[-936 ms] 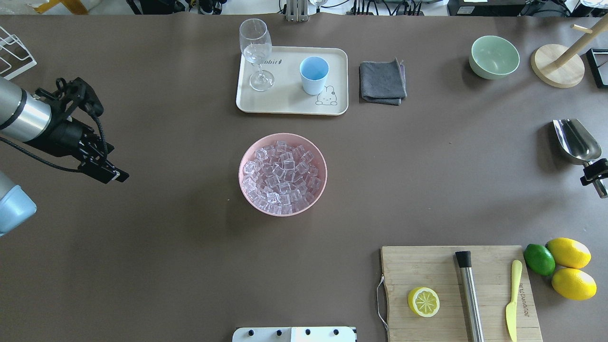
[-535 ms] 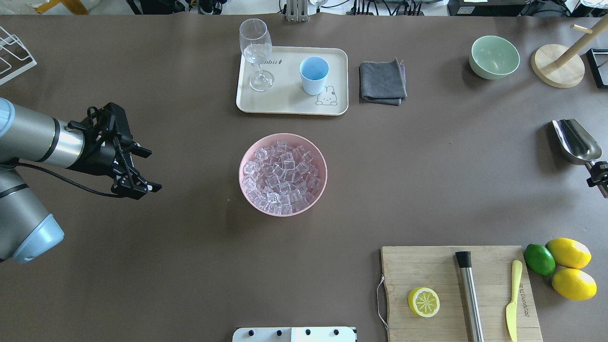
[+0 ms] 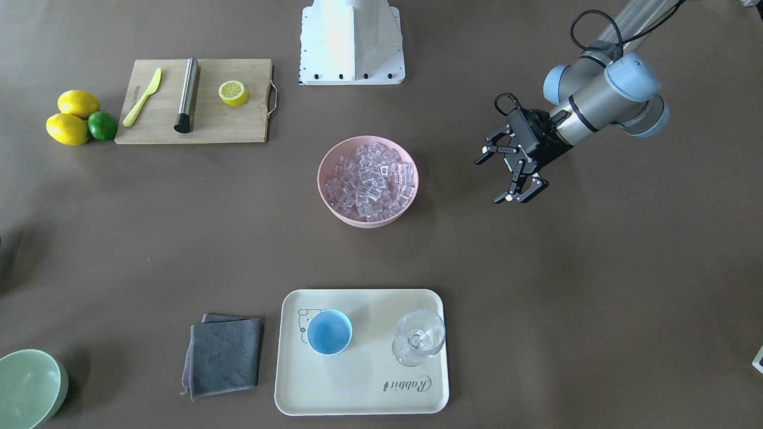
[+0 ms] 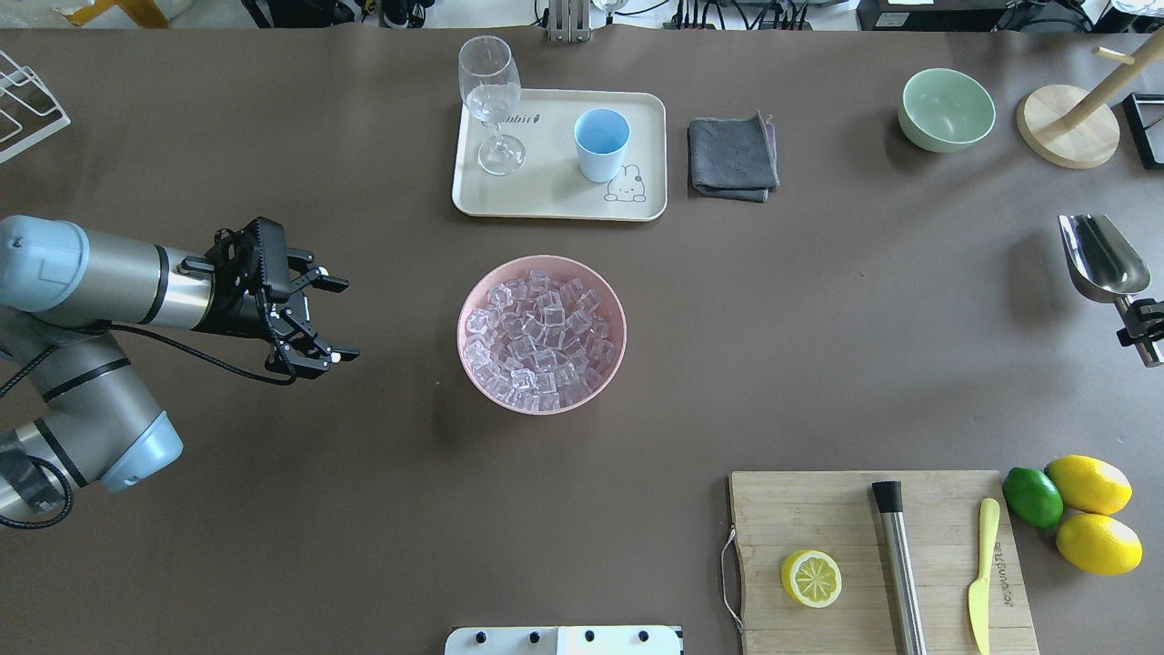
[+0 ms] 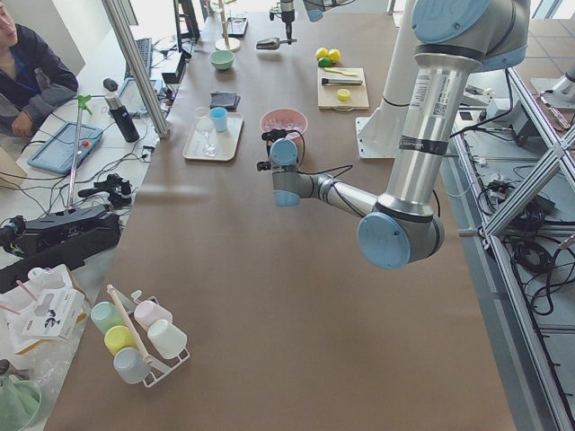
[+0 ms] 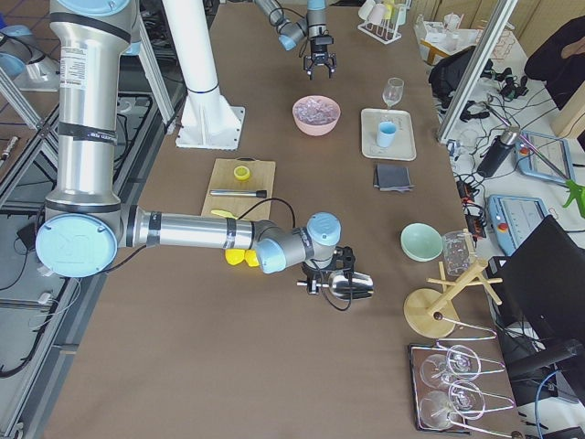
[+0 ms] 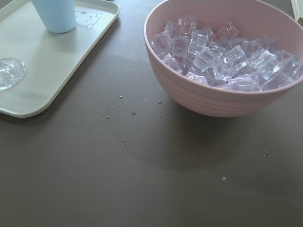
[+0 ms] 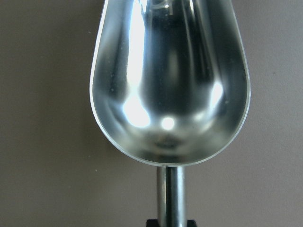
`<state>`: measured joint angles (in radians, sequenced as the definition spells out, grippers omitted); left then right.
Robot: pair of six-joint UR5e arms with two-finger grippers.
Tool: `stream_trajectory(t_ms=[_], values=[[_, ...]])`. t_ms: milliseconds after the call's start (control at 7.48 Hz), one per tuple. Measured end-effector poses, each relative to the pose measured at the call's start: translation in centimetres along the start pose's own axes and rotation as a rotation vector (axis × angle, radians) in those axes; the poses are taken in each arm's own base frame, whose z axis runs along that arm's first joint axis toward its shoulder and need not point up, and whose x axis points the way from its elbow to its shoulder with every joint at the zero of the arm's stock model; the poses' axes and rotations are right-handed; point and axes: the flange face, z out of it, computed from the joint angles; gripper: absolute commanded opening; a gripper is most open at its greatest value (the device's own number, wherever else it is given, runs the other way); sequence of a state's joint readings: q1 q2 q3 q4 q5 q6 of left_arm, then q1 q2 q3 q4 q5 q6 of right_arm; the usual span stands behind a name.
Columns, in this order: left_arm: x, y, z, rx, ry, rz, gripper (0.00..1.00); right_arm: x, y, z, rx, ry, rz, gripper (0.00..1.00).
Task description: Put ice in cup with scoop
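The ice (image 4: 541,335) is a heap of clear cubes in a pink bowl (image 4: 473,300) at the table's middle; it also shows in the left wrist view (image 7: 222,56). The light-blue cup (image 4: 601,144) stands upright on a cream tray (image 4: 555,196), beyond the bowl. My left gripper (image 4: 350,321) is open and empty, left of the bowl, apart from it. My right gripper (image 4: 1141,327) is at the right edge, shut on the handle of the steel scoop (image 4: 1100,259). The scoop's bowl (image 8: 170,80) is empty and is held above the table.
A wine glass (image 4: 491,100) stands on the tray beside the cup. A grey cloth (image 4: 732,156) and a green bowl (image 4: 946,109) lie at the far right. A cutting board (image 4: 818,509) with a lemon half, a steel rod and a yellow knife sits at the near right.
My left arm has swung in to the right toward the pink bowl. The scoop in my right gripper has shifted slightly away from me.
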<state>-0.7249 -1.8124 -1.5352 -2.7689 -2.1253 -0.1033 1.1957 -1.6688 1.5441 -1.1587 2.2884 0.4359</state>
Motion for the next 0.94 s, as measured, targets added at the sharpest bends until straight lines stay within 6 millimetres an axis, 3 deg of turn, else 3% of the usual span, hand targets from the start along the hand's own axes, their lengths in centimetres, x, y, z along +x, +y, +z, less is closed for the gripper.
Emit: stream_trajectory(t_ms=[267,535,936], values=[[0.5,0.0,3.6,0.012,-0.008,0.113,0.99,-2.2,-0.6,-2.2,0.040,-0.018,-0.053,0.00],[0.5,-0.4,6.5,0.003,-0.007,0.137,0.99,-5.4,-2.6,-5.3,0.082,-0.031,-0.099,0.00],[-0.5,-3.1,9.3,-0.010,0.018,0.139,0.99,-9.8,-2.8,-11.0,0.126,-0.035,-0.229,0.00]])
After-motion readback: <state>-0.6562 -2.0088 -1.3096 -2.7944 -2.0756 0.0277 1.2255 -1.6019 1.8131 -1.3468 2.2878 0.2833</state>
